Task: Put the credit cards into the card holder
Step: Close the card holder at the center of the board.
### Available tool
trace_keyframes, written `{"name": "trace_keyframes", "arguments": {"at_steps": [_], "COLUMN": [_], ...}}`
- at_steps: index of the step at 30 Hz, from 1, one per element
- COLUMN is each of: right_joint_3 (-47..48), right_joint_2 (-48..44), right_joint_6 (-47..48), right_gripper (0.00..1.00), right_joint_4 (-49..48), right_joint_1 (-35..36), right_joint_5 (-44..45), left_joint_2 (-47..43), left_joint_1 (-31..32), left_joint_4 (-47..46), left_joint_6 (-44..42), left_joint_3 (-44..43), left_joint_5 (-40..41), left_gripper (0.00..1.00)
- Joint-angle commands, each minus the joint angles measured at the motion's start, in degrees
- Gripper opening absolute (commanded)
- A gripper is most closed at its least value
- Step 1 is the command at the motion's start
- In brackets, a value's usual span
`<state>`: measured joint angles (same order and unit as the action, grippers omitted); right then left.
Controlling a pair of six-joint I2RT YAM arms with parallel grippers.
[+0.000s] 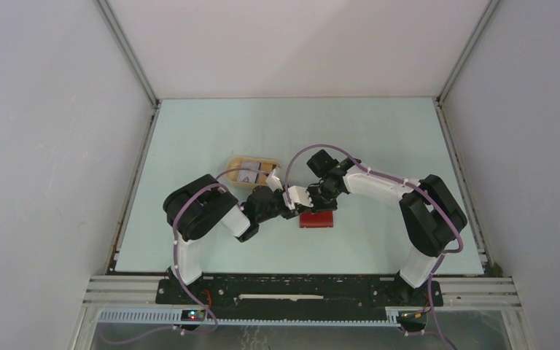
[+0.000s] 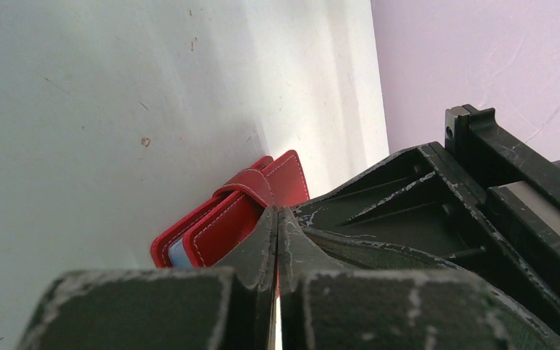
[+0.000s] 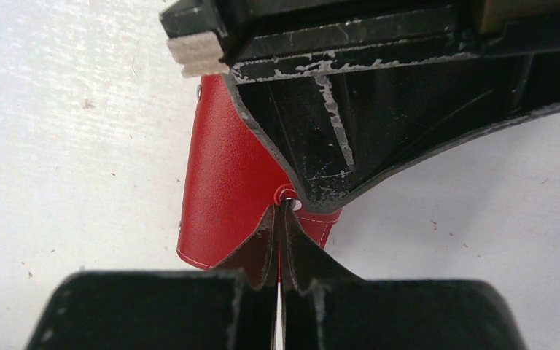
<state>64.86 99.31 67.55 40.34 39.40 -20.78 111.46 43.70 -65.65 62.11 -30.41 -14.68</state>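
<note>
At the middle of the table, we see the left gripper with its jaws pressed fully together, tips at the red strap of the card holder, whose fold shows a pale blue pocket edge. Facing it, the right gripper is likewise closed tight, its tips at the metal snap on the holder's red cover; we cannot tell whether either pinches the leather. The two claws meet nose to nose over the holder, which lies on the pale green table. Beyond the left arm, a tan oval dish holds the credit cards, near the holder but apart from it.
</note>
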Motion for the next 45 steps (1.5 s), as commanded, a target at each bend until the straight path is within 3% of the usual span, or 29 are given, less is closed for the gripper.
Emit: {"name": "trace_keyframes", "arguments": {"at_steps": [1, 10, 18, 26, 33, 39, 45], "right_joint_3": [-1.89, -1.87, -1.85, -1.92, -1.90, -1.83, -1.83], "right_joint_2": [1.26, 1.31, 1.40, 1.50, 1.57, 1.68, 1.68], "right_joint_6": [-0.72, -0.84, -0.82, -0.81, -0.83, -0.92, -1.01], "right_gripper": [0.00, 0.00, 0.00, 0.00, 0.00, 0.00, 0.00], "right_joint_4": [1.35, 1.39, 1.39, 1.22, 1.15, 0.94, 0.97], "right_joint_1": [1.21, 1.20, 1.21, 1.16, 1.21, 1.21, 1.21], "right_joint_5": [-1.12, -1.13, -1.11, -1.02, -0.85, -0.51, -0.11], "left_joint_2": [-2.57, -5.89, -3.13, 1.60, 2.68, 0.96, 0.15], "left_joint_1": [-0.11, -0.09, -0.05, 0.09, 0.79, 1.51, 1.71], "left_joint_4": [-5.18, -1.89, -4.70, -1.43, 2.60, 12.98, 17.48], "left_joint_6": [0.82, -0.68, 0.02, 0.42, 0.02, -3.49, -4.90], "left_joint_3": [0.85, 3.15, -0.30, -5.57, -5.78, -6.72, -5.93], "left_joint_5": [1.37, 3.85, 0.15, -4.26, -5.42, -4.86, -3.86], "left_gripper": [0.00, 0.00, 0.00, 0.00, 0.00, 0.00, 0.00]}}
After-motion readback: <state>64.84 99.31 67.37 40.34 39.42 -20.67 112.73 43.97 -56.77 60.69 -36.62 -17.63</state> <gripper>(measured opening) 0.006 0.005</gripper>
